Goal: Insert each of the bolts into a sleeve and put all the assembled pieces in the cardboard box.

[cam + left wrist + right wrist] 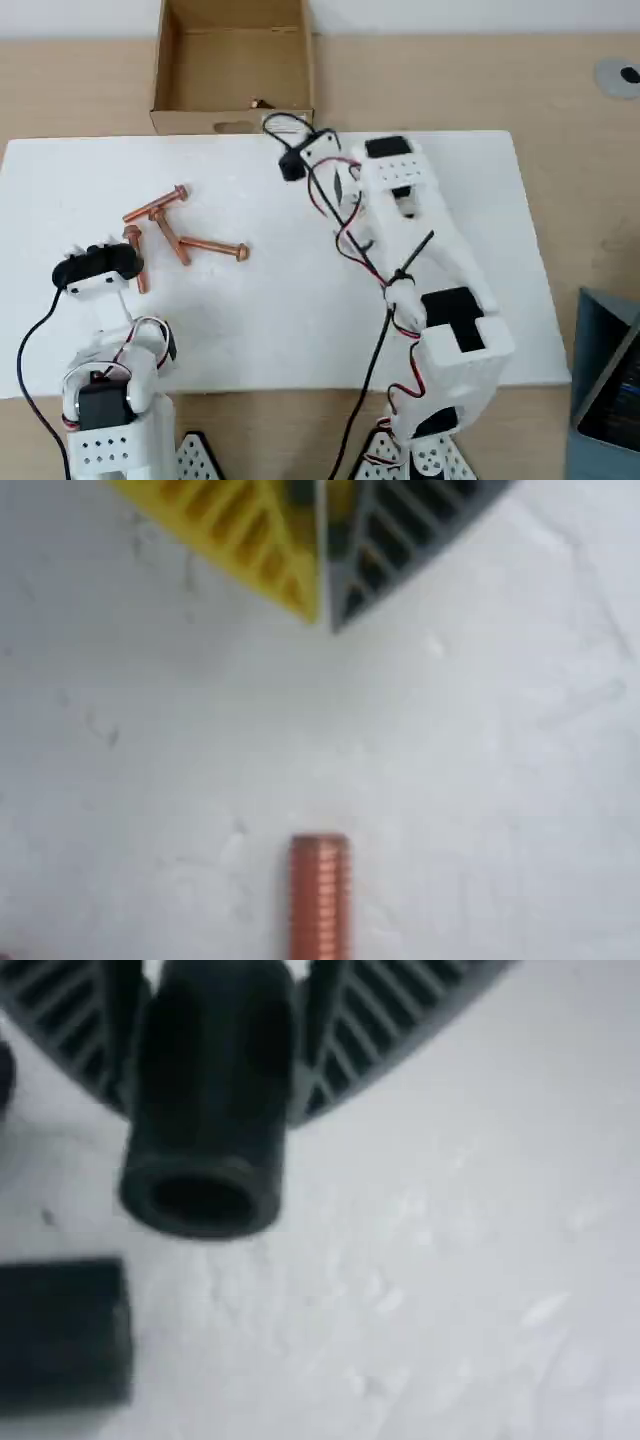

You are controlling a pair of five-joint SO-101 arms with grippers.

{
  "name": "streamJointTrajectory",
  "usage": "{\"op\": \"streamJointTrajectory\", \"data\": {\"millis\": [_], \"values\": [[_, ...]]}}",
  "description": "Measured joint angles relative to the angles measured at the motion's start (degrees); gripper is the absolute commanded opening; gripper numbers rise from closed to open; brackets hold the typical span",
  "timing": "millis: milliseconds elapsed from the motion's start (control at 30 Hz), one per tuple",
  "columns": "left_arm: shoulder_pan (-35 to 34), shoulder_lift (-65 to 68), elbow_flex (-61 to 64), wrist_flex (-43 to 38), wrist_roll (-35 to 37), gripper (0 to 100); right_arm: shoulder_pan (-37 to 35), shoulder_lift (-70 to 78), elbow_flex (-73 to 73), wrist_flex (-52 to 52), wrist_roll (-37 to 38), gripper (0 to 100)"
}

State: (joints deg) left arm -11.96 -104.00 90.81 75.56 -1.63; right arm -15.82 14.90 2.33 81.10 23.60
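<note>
A wooden table (580, 180) carries a white mat (270, 300), and the cardboard box (200, 122) stands open at the mat's far edge, with a small copper glint inside by its near wall. The right arm (440, 260) stretches from the near side toward the box. Its right gripper (215, 1060) is clamped on a black sleeve (205, 1150), open end outward, just above the mat. A second sleeve (60, 1335) lies beside it. At the near left, the left gripper (325, 610) is pinched closed on nothing, near one bolt's threaded end (320, 895). The copper bolts (212, 245) lie scattered on the mat's left half.
</note>
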Motion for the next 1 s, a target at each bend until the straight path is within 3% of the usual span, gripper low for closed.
{"op": "streamJointTrajectory", "data": {"millis": [233, 433, 667, 1000], "values": [[0.0, 0.0, 0.0, 0.0, 0.0, 0, 0.0, -5.4, -12.1, 10.3, -0.1, 1.0], [0.0, 0.0, 0.0, 0.0, 0.0, 0, 0.0, -15.2, -13.5, 18.7, -1.0, 1.0], [0.0, 0.0, 0.0, 0.0, 0.0, 0, 1.5, -30.5, -9.7, 20.0, -14.9, 1.0], [0.0, 0.0, 0.0, -1.8, 0.0, 1, 9.8, -60.6, 12.8, 16.4, -27.1, 0.9]]}}
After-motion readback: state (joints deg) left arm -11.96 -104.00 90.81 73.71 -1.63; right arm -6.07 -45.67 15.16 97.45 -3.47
